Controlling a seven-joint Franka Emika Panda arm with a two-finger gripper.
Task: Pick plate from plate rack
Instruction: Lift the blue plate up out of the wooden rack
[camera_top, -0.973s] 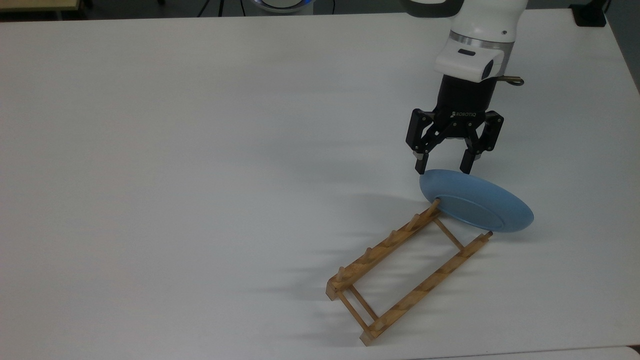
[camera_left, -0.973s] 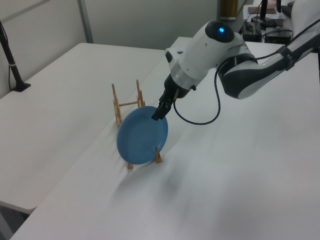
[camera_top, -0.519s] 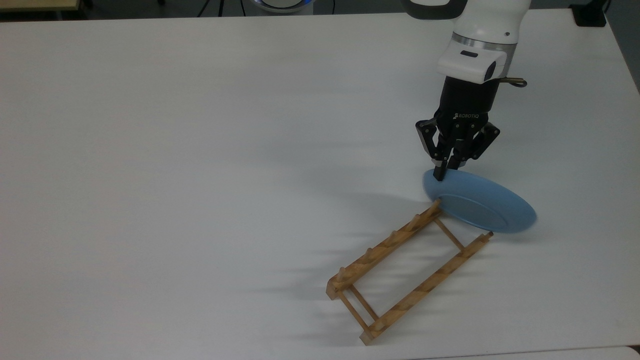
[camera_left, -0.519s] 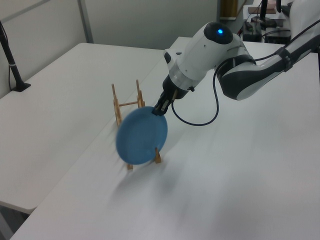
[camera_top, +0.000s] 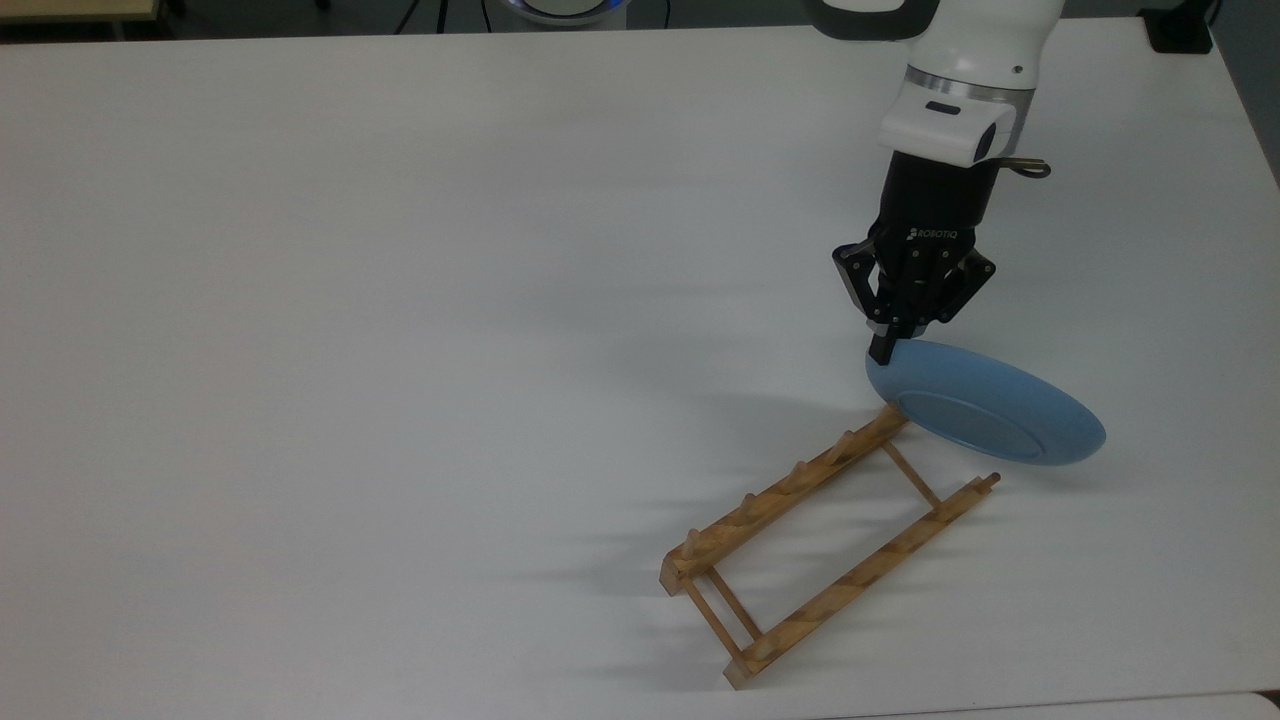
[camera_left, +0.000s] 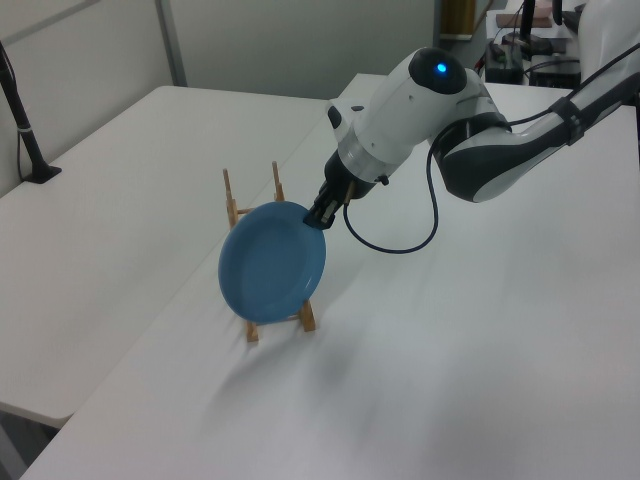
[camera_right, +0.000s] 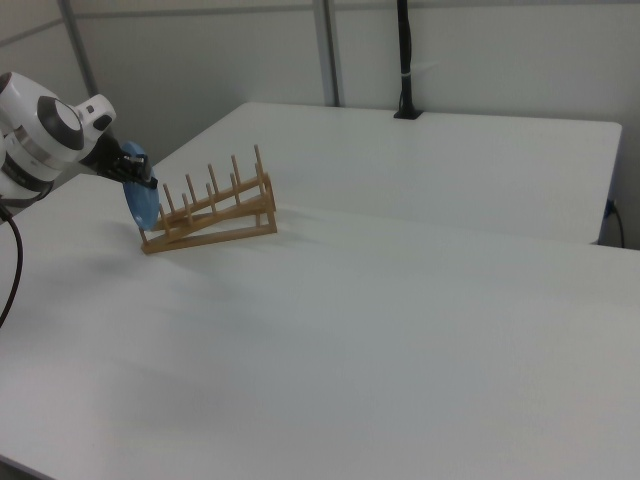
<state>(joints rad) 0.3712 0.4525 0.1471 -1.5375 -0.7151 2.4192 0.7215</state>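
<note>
Since a second ago the gripper (camera_top: 885, 345) has gone from spread wide above the plate (camera_top: 985, 402) to clamped on its rim, and the plate has shifted toward the top view's right; the plate rack (camera_top: 828, 546) has shifted a little as well. Now the two black fingers pinch the plate's upper edge at the top view's left end of the plate, which stands tilted on edge at the far-right end of the rack. In the top view its lower edge lies just past the rack's end pegs, whether touching them I cannot tell. In the left view the plate (camera_left: 272, 263) faces the camera and hides the middle of the rack (camera_left: 252, 203).

White lettering on the gripper body reads "ROBOTIQ" in the top view.

The white table (camera_top: 400, 300) is bare across the top view's whole left and centre. Its right edge runs close beside the arm, and its near edge passes just below the rack's near end. In the right view the rack (camera_right: 210, 212) stands on the left part of the table, the gripper (camera_right: 145, 180) at its left end.
</note>
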